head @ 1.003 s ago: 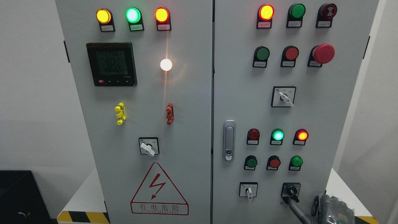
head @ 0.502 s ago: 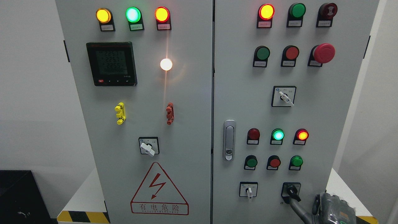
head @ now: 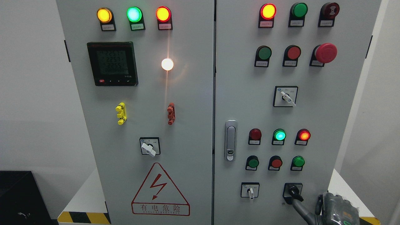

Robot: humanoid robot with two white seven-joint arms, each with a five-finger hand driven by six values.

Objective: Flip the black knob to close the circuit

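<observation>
At the lower right corner of the grey electrical cabinet (head: 187, 93), the black knob (head: 294, 190) is sitting in its black square mount, its lever pointing down and to the right. One dark finger (head: 299, 207) of the right hand (head: 331, 209) is reaching up and leftward from the bottom edge, its tip lying against the lower end of the knob's lever; the rest of the hand is showing only as a grey mass near the frame's corner, so whether its other fingers are curled or spread cannot be told. Just left of the knob, a white-handled selector switch (head: 250, 190) is pointing straight down. Above them, a row of three push buttons (head: 275, 162) is sitting beneath three indicator lamps (head: 279, 135), with the green and the right-hand red one glowing. A silver door latch (head: 230, 140) is standing upright near the seam between the two doors. On the left door, a digital meter (head: 112, 63) is showing lit digits, and a red lightning warning triangle (head: 160, 189) is occupying the bottom.
</observation>
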